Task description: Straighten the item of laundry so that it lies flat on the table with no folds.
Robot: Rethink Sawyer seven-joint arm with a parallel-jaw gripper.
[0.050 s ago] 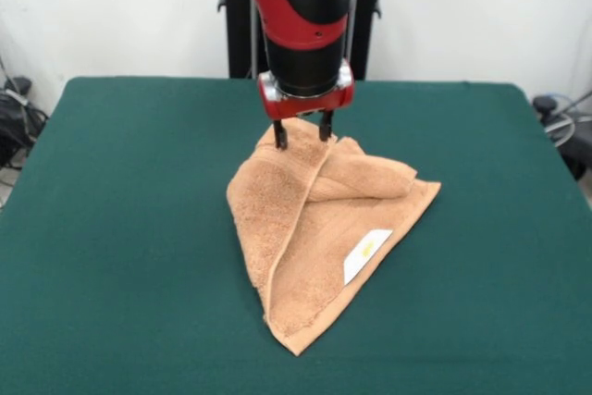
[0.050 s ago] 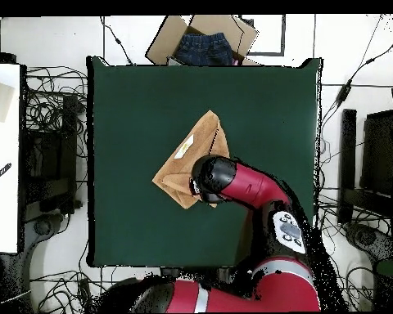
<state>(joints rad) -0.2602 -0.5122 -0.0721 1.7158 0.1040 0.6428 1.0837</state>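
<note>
The item of laundry is a tan terry towel lying folded over itself near the middle of the green table, with a white label on its near right flap. A thick fold runs across its far part. My gripper points down at a slight tilt over the towel's far corner, open, with its two black fingertips resting at the cloth's edge and a bit of towel between them. From overhead the towel shows partly, and the arm's wrist covers its corner and hides the gripper.
Beyond one table edge in the overhead view stands a cardboard box with blue jeans in it. Cables and equipment lie on the floor around the table. Green table surface surrounds the towel on all sides.
</note>
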